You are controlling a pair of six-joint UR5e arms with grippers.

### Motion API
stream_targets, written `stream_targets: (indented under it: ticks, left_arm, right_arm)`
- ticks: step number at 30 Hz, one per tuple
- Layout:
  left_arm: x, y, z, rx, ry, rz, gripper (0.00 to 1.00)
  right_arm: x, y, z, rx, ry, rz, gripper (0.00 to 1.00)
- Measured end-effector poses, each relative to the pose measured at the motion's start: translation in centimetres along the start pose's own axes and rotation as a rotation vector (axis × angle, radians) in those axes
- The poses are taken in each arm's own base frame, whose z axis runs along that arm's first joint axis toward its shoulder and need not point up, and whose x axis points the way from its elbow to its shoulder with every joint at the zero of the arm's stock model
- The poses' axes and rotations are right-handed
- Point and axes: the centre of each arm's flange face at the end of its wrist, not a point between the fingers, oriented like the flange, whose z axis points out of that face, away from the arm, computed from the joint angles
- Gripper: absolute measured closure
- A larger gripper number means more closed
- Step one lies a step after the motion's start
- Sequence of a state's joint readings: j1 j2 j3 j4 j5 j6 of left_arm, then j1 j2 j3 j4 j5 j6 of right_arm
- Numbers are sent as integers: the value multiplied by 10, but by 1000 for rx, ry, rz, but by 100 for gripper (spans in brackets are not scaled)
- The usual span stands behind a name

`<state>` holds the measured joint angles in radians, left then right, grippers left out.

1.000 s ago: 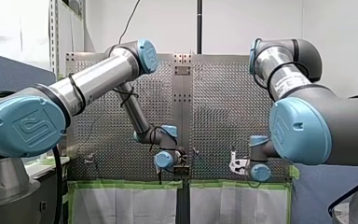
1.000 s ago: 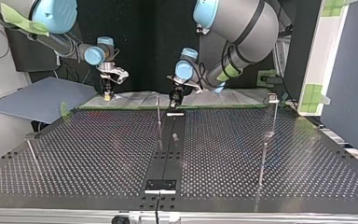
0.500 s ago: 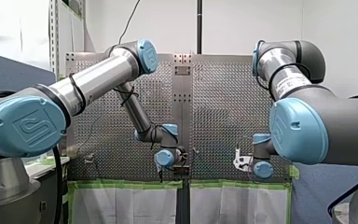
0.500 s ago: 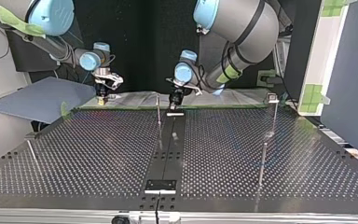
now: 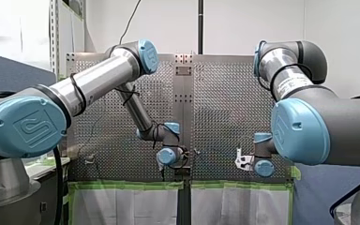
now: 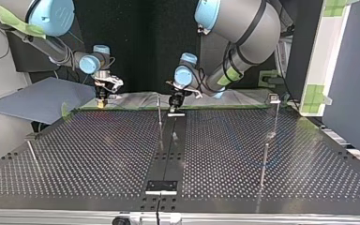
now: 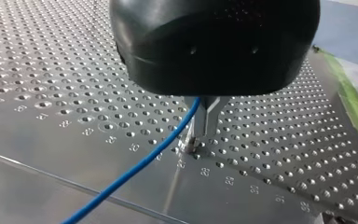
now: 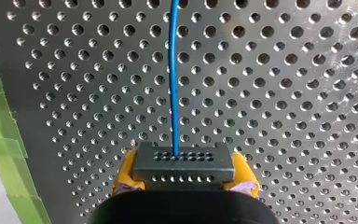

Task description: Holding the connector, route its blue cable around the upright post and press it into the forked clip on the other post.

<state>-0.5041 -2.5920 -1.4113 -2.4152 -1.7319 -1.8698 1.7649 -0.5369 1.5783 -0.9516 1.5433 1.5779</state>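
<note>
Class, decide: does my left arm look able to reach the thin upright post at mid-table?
Probably yes: my left gripper hangs just beside the upright post, nothing standing between, and my right gripper is well off.

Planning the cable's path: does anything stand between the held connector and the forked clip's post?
Yes. In the top view the thin upright post and my left gripper stand between the connector in my right gripper and the clip post.

blue cable [image 8: 173,84], yellow pads [image 8: 127,169], grey connector [image 8: 184,169]
</note>
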Motion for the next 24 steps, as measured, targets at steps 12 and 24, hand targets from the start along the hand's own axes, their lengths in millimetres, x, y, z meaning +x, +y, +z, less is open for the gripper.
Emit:
stream_targets:
  ticks: [12, 24]
  left_arm:
    - [8, 2, -12, -45, 90, 123, 7]
    - [15, -7, -28, 29, 174, 171, 7]
  right_arm:
    - [-1, -1, 0, 5, -3, -1, 100]
    - [-2, -2, -1, 8, -12, 0, 100]
